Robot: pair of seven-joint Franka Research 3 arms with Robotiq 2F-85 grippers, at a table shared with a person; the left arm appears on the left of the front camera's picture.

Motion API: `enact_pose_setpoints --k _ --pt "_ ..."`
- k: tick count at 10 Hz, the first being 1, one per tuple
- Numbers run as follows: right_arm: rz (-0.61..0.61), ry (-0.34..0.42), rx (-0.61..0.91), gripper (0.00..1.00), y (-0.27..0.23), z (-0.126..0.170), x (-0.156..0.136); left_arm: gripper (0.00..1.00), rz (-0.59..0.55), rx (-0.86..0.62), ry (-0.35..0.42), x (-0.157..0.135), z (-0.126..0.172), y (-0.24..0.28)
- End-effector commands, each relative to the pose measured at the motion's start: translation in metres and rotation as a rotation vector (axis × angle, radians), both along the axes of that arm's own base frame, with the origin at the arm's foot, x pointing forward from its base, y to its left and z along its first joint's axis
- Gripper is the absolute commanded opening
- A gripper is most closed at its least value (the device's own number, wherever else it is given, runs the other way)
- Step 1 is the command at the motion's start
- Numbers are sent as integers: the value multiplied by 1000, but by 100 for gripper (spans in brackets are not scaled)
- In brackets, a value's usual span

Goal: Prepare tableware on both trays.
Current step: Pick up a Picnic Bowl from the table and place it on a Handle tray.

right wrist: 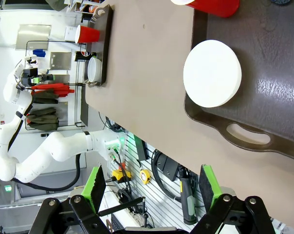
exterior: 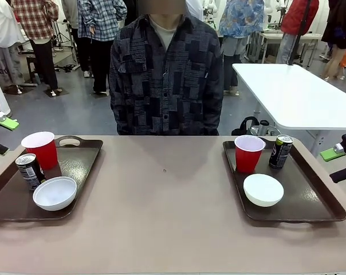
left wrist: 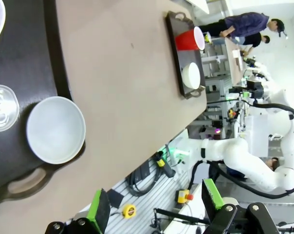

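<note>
Left gripper [left wrist: 156, 207]: jaws apart, holding nothing, off the table's left edge.
Left tray [exterior: 81, 163]: at the table's left side, carrying a red cup [exterior: 40, 149] at the far end, a dark can [exterior: 30, 171] just nearer, and a white bowl [exterior: 55, 193] at the near end.
Person [exterior: 166, 77]: standing at the far side, centre.
Right tray [exterior: 316, 197]: at the right side, with a second red cup [exterior: 248, 152] and a second can [exterior: 280, 151] side by side at the far end, a second white bowl [exterior: 263, 189] nearer.
Right gripper [right wrist: 154, 183]: jaws apart, empty, beyond the table's right edge.
</note>
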State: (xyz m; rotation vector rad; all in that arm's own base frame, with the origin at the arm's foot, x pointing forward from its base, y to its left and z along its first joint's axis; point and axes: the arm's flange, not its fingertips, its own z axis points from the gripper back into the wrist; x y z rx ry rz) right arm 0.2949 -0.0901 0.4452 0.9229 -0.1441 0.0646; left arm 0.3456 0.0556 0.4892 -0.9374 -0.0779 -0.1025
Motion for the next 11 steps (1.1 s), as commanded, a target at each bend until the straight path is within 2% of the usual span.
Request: enact_pose_setpoints --k 1,11 --pt "3 -18 29 100 0 1 2 100 13 -14 12 -1 1 -1" --pt "3 -18 29 100 0 1 2 100 13 -14 12 -1 1 -1"
